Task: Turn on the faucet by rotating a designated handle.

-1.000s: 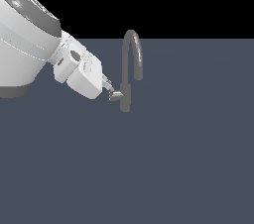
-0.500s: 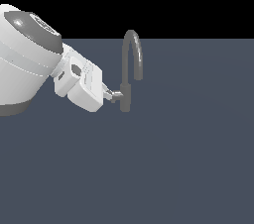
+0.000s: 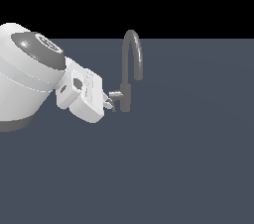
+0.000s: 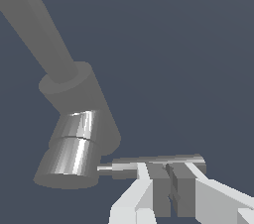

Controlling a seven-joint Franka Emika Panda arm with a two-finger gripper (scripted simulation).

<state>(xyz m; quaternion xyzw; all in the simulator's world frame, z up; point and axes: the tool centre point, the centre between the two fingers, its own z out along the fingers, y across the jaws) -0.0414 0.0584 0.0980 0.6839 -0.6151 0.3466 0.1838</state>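
Here, your end effector (image 3: 110,102) sits at the handle (image 4: 158,162), which sticks out sideways from the faucet (image 3: 128,77) body toward the exterior view's left, straight at the arm. In the wrist view the fingers (image 4: 201,188) look nearly pressed together, with the lever lying across their tips (whether they truly pinch it or only touch it I cannot tell). The lever's long axis runs horizontally away from the body, so I'd judge that your turn must sweep round that stub. The faucet stands on plain blue-grey ground.
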